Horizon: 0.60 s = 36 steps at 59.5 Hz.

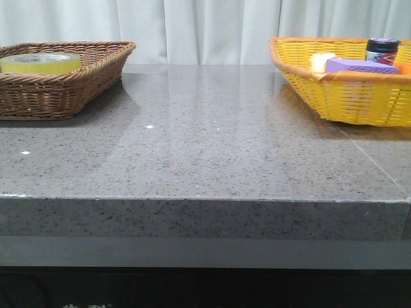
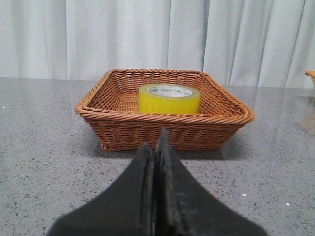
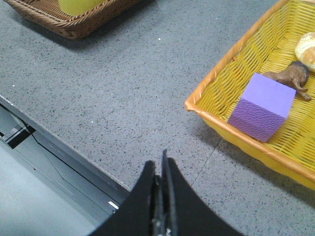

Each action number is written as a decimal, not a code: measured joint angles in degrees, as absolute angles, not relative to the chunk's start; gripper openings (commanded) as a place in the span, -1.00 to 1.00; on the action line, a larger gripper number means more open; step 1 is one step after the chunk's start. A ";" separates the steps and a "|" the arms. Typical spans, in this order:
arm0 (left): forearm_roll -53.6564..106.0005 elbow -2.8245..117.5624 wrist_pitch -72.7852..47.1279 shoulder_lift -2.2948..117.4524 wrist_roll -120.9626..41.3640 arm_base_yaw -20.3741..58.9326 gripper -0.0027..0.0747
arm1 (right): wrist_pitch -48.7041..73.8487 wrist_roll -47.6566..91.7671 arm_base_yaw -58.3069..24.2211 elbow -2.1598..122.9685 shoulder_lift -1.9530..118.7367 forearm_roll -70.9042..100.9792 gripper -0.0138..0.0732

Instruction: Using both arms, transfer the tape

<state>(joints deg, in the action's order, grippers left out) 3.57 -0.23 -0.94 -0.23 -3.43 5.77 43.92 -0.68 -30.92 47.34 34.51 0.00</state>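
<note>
While the front view shows neither arm, it lays the scene out plainly: at the far left of the grey speckled table sits a brown wicker basket, and the tape lies flat inside it, its yellow band just clearing the rim. The left wrist view looks straight at that basket from near the table's surface; the tape rests toward the back of it, white core with green lettering facing up. The left tool is well short of the basket, its dark fingers pressed together with nothing between them.

The middle of the table carries only a few pale specks.

The right tool hangs above the table's near edge, its fingers likewise closed and empty. Beside it stands a yellow woven basket, holding a purple block against the near wall, a small brown animal figure touching the block, and a pale bread-like item. In the front view a dark-capped jar stands behind the block.
</note>
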 measured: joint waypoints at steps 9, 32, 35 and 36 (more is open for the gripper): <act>3.57 -0.23 -0.94 -0.23 -3.43 5.77 -0.98 | 43.92 -0.68 -30.92 47.34 34.51 0.00 -0.84; 3.57 -0.23 -0.94 -0.23 -3.51 5.77 -0.98 | 40.42 -0.68 -18.61 42.47 27.55 0.00 -0.84; 3.57 -0.23 -0.94 -0.23 -3.51 5.77 -0.98 | 37.53 -0.68 -16.16 39.55 25.04 0.00 -0.84; 3.57 -0.23 -0.94 -0.23 -3.51 5.77 -0.98 | 36.59 -0.68 -15.53 38.73 23.90 0.00 -0.84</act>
<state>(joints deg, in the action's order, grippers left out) 3.57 -0.23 -0.94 -0.23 -3.51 5.77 36.59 -0.68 -15.53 38.73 23.90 0.00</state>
